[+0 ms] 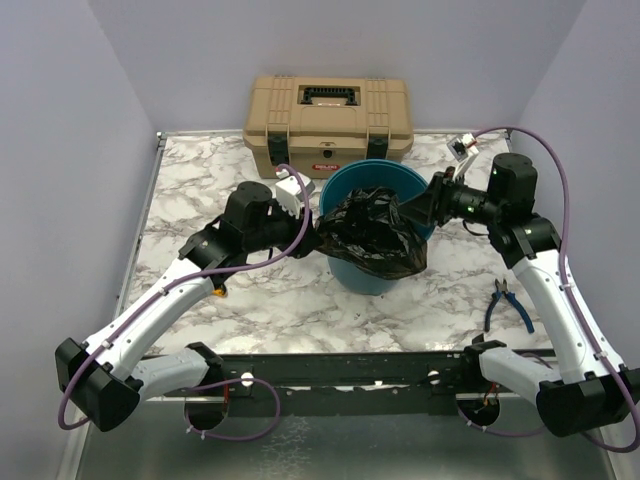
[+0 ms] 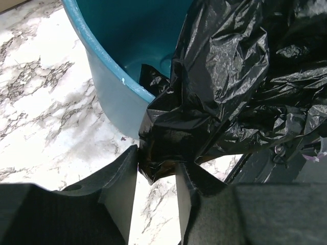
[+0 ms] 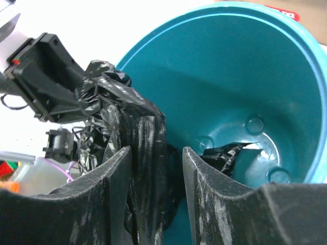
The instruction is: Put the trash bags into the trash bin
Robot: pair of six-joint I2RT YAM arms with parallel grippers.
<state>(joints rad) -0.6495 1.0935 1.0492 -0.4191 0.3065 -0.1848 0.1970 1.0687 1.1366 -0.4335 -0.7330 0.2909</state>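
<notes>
From above, the teal trash bin point(image 1: 347, 176) stands on the marble table point(image 1: 200, 180) in the middle of the frame, just below the tan toolbox point(image 1: 328, 122). The black trash bag point(image 1: 372, 235) is draped over the bin's lower rim, partly inside the opening and partly hanging down the outer wall. My left gripper point(image 1: 310, 217) meets the bag at its left edge, and my right gripper point(image 1: 422, 210) at its upper right. Blue-handled pliers point(image 1: 505, 303) lie at the lower right, well apart from the bin.

In my left wrist view, the bag point(image 2: 230, 76) fills the right half of the frame and spills over the bin's rim point(image 2: 110, 87). A bunched corner of film sits squeezed between the tips of my left gripper point(image 2: 157, 163), touching both fingers point(image 2: 122, 173), so I have hold of it with the jaws partly closed.

In my right wrist view, a twisted strand of the bag point(image 3: 143, 132) runs down between the fingers of my right gripper point(image 3: 157, 153), against the left-hand finger. The jaws stand partly open, and I cannot tell whether they clamp it. The bin's interior point(image 3: 240, 76) fills the right of the frame, with a fold of film at its bottom. My left gripper point(image 3: 48, 76) shows at the upper left, at the bag's far end.
</notes>
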